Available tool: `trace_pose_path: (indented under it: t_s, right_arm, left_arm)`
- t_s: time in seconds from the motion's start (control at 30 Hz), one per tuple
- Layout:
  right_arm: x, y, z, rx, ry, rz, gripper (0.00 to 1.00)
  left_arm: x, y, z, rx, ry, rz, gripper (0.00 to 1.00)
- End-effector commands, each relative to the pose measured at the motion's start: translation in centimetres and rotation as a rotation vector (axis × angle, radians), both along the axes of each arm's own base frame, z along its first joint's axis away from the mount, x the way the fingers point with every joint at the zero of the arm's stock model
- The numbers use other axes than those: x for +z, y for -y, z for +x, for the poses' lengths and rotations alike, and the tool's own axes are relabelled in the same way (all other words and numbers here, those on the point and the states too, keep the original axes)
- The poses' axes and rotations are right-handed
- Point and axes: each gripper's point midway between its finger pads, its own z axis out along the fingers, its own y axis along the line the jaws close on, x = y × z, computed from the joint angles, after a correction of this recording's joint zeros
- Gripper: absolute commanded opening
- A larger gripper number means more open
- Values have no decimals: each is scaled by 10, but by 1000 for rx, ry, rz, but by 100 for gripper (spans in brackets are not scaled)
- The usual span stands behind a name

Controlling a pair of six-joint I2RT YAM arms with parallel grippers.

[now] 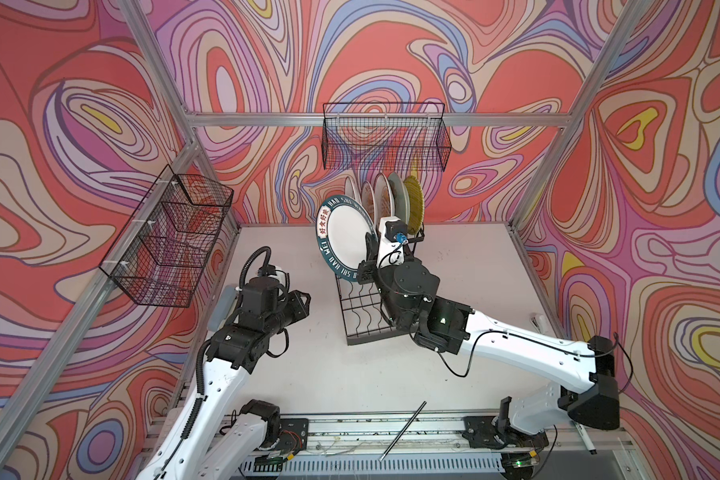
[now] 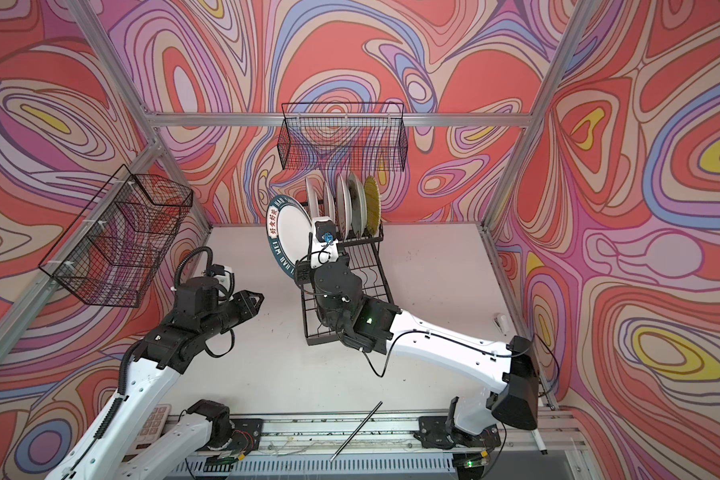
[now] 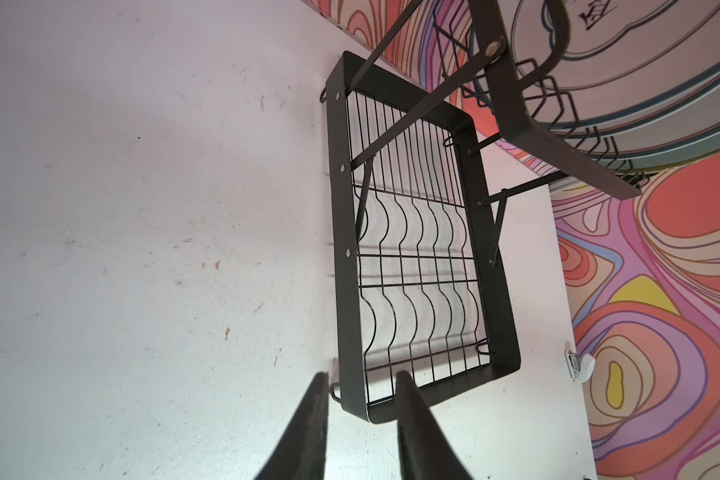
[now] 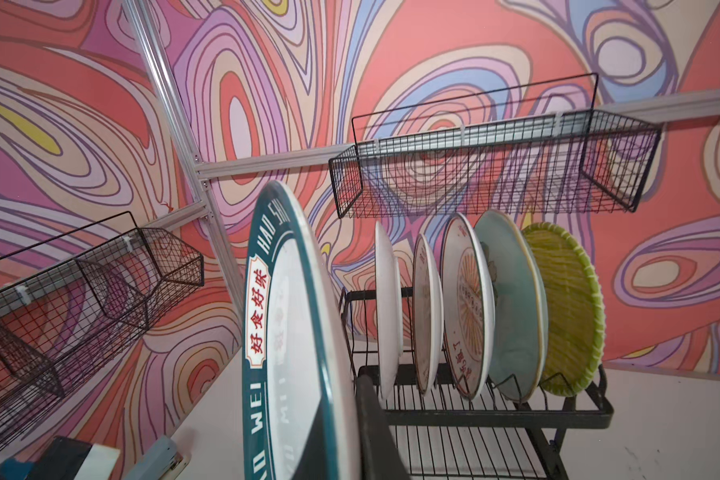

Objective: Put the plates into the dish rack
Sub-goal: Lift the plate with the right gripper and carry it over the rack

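1. Right end effector pinches the lettered plate upright, just beside five plates slotted in the upper tier of the rack.
2. Left end effector hangs slightly spread, empty, over the worktop.

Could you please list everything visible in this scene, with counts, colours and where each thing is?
racked plates: five; one white, two orange-patterned, one pale green, one yellow-green; standing on edge in the rack's upper tier
lettered plate: one, white with a dark teal rim, held on edge at the left end of that tier
dish rack: one, black wire, on the table toward the back wall
mesh baskets: two, black, one on the back wall, one on the left wall
table: one, white
rod: one, thin and black, on the front rail
pen: one, white with a black tip, front right
left gripper: black, open, empty, left of the rack
right gripper: black, shut on the lettered plate's rim
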Motion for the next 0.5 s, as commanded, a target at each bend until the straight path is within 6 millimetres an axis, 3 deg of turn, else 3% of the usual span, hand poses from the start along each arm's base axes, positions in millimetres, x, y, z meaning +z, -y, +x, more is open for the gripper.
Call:
trace_pose_path:
  t_s: [0.0,0.3,0.47]
  right_arm:
    - [35,6,-4,-101,82,7,0]
    - [53,-15,4,-256,125,-170,0]
    - [45,-34,15,-309,103,-295,0]
  left_arm:
    - [10,-5,-6,1,9,41,31]
    - [19,-14,-11,25,26,69,32]
    - [19,-16,-15,27,27,78,32]
